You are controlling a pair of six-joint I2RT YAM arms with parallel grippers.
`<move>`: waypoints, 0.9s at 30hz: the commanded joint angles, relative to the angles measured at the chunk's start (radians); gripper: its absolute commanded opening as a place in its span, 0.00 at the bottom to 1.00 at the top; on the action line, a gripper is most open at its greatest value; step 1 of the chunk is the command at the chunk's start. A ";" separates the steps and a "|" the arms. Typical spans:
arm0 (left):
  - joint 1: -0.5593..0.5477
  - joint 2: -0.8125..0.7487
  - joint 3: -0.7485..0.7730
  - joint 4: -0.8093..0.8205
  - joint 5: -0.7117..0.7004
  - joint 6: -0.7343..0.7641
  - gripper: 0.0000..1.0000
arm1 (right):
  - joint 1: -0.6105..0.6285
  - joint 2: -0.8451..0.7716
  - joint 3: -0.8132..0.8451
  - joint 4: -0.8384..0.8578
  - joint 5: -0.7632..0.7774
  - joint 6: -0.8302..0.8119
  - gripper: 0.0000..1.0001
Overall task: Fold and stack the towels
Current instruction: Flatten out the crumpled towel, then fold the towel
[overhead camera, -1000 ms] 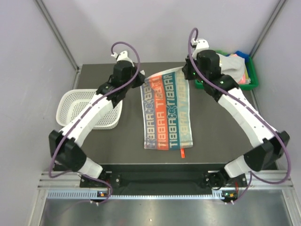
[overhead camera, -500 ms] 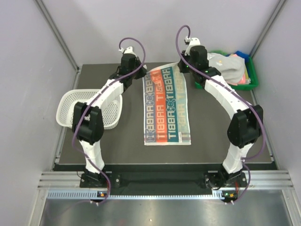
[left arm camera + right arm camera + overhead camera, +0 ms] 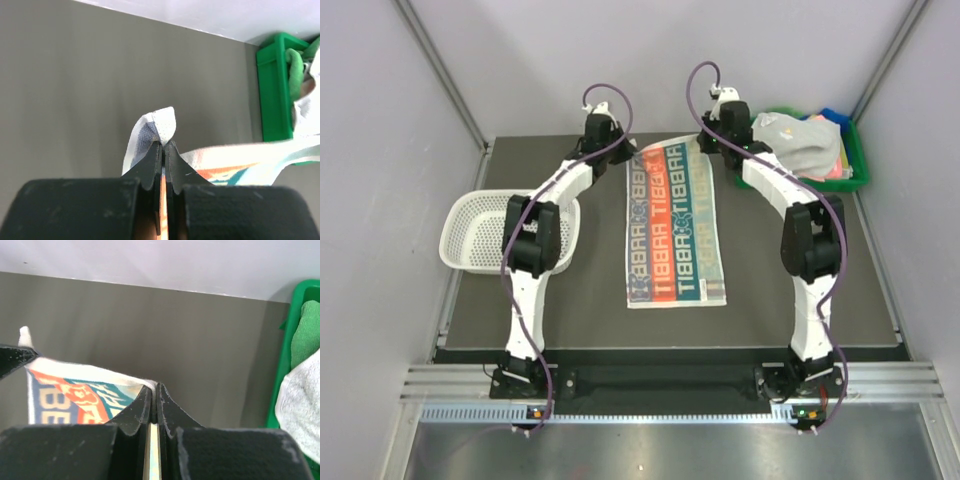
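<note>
A white towel [image 3: 675, 225] printed with blue, orange and teal letters lies lengthwise in the middle of the dark table. Its far edge is lifted a little. My left gripper [image 3: 623, 157] is shut on the far left corner, and in the left wrist view that corner [image 3: 159, 122] pokes up past the pinched jaws [image 3: 164, 146]. My right gripper [image 3: 706, 142] is shut on the far right corner, where the towel's edge [image 3: 75, 385] runs into the closed jaws [image 3: 155, 390]. More towels [image 3: 802, 140], grey-white on top, are heaped in the green tray.
The green tray [image 3: 861, 172] stands at the back right, close to my right gripper. A white perforated basket [image 3: 480, 230] sits at the left beside the left arm. The back wall rises just past the towel's far edge.
Both arms have stretched toward the back of the table, drawing the towel's far corners with them. The towel has slid back and now lies straighter and flatter.
</note>
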 commanded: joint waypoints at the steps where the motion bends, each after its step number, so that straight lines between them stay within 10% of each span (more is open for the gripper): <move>1: 0.014 0.061 0.098 0.072 0.030 0.011 0.00 | -0.036 0.045 0.108 0.083 -0.035 0.002 0.00; 13: 0.034 0.215 0.273 0.069 0.062 -0.029 0.00 | -0.058 0.156 0.268 0.026 -0.059 -0.016 0.00; 27: -0.027 -0.136 -0.340 0.240 0.060 -0.121 0.00 | -0.052 -0.191 -0.265 0.081 -0.049 0.071 0.00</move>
